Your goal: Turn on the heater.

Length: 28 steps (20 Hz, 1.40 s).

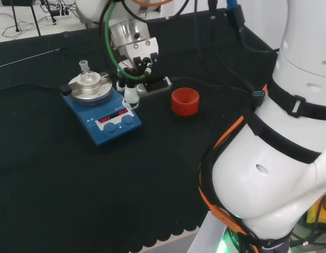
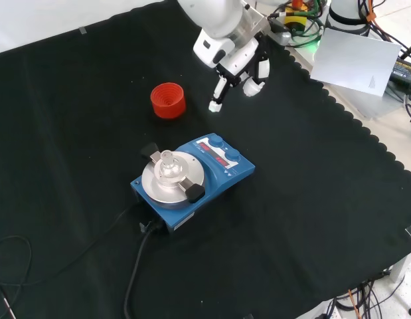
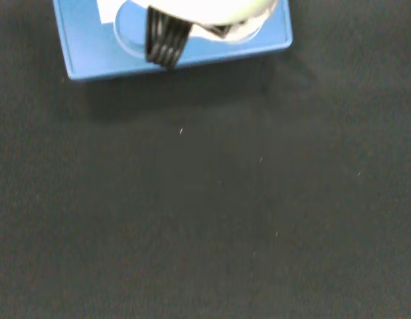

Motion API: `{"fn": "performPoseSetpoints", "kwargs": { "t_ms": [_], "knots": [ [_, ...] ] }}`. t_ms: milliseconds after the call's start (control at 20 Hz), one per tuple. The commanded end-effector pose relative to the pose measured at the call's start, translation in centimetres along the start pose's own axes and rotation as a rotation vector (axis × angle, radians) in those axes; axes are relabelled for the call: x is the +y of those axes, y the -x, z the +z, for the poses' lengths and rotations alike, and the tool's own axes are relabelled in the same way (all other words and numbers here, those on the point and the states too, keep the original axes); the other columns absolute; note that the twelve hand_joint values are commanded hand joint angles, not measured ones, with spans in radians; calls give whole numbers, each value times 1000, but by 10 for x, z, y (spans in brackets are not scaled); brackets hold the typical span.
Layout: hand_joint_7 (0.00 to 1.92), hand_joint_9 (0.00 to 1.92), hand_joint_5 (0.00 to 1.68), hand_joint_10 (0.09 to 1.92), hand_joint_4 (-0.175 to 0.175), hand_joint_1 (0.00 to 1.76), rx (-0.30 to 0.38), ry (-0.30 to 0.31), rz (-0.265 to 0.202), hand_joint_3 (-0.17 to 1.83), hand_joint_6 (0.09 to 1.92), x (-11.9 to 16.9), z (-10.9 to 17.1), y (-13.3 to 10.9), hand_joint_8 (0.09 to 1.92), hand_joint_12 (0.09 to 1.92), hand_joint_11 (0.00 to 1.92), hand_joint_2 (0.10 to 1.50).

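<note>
The heater (image 1: 102, 112) is a blue box with a round silver plate (image 1: 89, 87) and a small glass flask (image 1: 86, 74) on it. Two red displays (image 1: 112, 116) glow above two blue knobs (image 1: 129, 120). In the front view the heater (image 2: 192, 179) sits mid-cloth, displays (image 2: 215, 153) lit. The hand (image 2: 240, 66) hovers beyond the heater's knob side, apart from it, with one finger (image 2: 216, 102) stretched downward and nothing held. In the head view the hand (image 1: 132, 90) hangs just right of the heater. The wrist view looks past a blurred white finger (image 3: 192, 8) at the heater's blue edge (image 3: 192, 50).
A red ribbed ring (image 1: 185, 101) stands alone on the cloth right of the heater in the head view; in the front view the ring (image 2: 168, 100) is left of the hand. A black power cable (image 2: 135, 266) runs from the heater toward the near edge.
</note>
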State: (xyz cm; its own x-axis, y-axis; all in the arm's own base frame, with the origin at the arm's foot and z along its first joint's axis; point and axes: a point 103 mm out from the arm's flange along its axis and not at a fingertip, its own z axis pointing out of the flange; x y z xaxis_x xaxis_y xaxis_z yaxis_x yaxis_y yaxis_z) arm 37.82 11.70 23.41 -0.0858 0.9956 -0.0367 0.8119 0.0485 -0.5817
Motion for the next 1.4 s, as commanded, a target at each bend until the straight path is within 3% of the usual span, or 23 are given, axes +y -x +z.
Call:
{"fn": "performPoseSetpoints", "kwargs": {
  "t_ms": [50,300,700,1400],
  "knots": [
    [1546,1708,456,1506,-66,1240,-46,-83,-27,805,87,-1,8,-21,1566,1610,1756,745],
    [1536,1691,379,1548,-51,1373,-62,-131,-43,931,87,2,12,-32,1665,1587,1675,715],
    [1542,1693,308,1570,-33,1397,-90,-206,-43,1014,87,11,21,-40,1694,1591,1657,686],
    [1543,1691,286,1576,-26,1410,-101,-259,-44,1052,87,25,33,-41,1704,1594,1652,678]
  ]
}}
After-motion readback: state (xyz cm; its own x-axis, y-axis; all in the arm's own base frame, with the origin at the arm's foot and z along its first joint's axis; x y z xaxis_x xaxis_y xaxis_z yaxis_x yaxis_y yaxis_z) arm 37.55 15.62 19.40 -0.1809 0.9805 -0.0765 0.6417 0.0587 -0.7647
